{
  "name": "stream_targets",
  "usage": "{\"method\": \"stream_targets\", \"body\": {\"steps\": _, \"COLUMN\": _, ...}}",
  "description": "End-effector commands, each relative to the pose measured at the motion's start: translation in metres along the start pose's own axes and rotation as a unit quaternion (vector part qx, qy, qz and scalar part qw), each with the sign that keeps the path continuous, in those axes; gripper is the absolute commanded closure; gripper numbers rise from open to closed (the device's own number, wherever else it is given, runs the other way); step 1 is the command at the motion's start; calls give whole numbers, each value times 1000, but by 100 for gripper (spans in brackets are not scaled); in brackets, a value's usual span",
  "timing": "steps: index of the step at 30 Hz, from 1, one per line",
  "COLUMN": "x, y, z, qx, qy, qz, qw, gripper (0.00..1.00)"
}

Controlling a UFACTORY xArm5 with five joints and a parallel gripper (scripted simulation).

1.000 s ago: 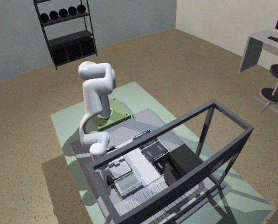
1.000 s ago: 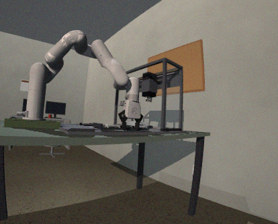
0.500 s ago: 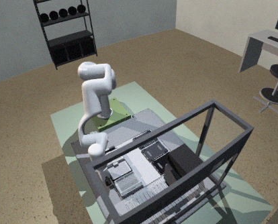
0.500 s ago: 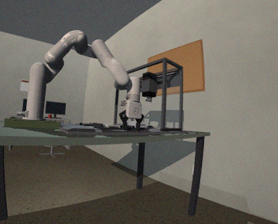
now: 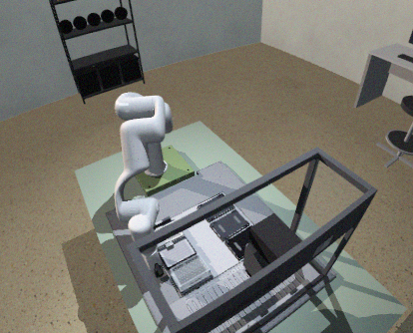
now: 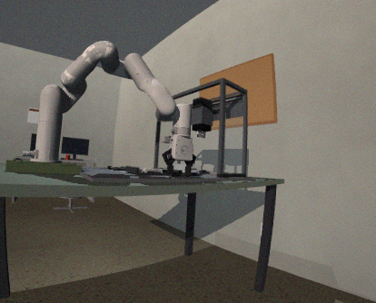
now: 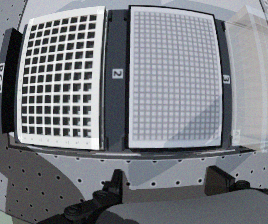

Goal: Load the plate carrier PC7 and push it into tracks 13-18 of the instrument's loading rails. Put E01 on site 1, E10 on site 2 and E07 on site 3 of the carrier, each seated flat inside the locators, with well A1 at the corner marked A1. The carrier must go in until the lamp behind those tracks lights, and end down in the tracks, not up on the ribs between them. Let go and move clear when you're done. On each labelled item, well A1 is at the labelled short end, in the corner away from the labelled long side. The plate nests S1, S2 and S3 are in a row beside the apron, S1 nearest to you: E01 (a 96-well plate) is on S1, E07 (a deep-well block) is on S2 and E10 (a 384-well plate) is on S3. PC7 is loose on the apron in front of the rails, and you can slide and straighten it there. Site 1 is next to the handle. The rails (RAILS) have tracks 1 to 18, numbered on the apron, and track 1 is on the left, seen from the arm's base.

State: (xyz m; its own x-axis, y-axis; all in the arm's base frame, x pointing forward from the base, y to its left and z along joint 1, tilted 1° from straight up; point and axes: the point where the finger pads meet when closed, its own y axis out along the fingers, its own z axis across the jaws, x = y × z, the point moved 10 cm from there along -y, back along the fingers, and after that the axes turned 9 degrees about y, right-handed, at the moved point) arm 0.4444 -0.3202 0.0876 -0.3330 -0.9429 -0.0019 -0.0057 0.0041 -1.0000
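Note:
The carrier PC7 (image 7: 118, 36) lies across the wrist view, with its labelled handle end (image 7: 10, 70) at the left. E01 (image 7: 61, 74) (image 5: 176, 252), a white 96-well plate, sits flat on site 1 next to the handle. E10 (image 7: 174, 76) (image 5: 192, 274), a fine-gridded 384-well plate, sits flat on site 2. Site 3 (image 7: 251, 76) at the right looks pale and blurred. My gripper (image 7: 166, 183) (image 5: 159, 271) (image 6: 179, 170) is open and empty. It is low over the deck beside the carrier's long side. I cannot make out E07.
The ribbed loading rails (image 5: 211, 295) lie beyond the carrier's far end. Dark plate nests (image 5: 229, 224) stand in a row to the carrier's right. A grey instrument frame (image 5: 264, 181) (image 6: 222, 131) with a dark head (image 6: 201, 114) spans the deck. The arm's green base plate (image 5: 172, 171) is behind.

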Motion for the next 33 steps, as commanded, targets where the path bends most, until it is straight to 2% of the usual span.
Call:
{"method": "stream_targets", "body": {"steps": 1, "x": 5, "y": -2, "z": 1, "qx": 5, "qy": 0, "qz": 8, "qw": 1000, "gripper": 0}}
{"method": "stream_targets", "body": {"steps": 12, "x": 7, "y": -2, "z": 1, "qx": 5, "qy": 0, "qz": 8, "qw": 1000, "gripper": 0}}
{"method": "stream_targets", "body": {"steps": 33, "x": 7, "y": -33, "z": 1, "qx": 5, "qy": 0, "qz": 8, "qw": 1000, "gripper": 0}}
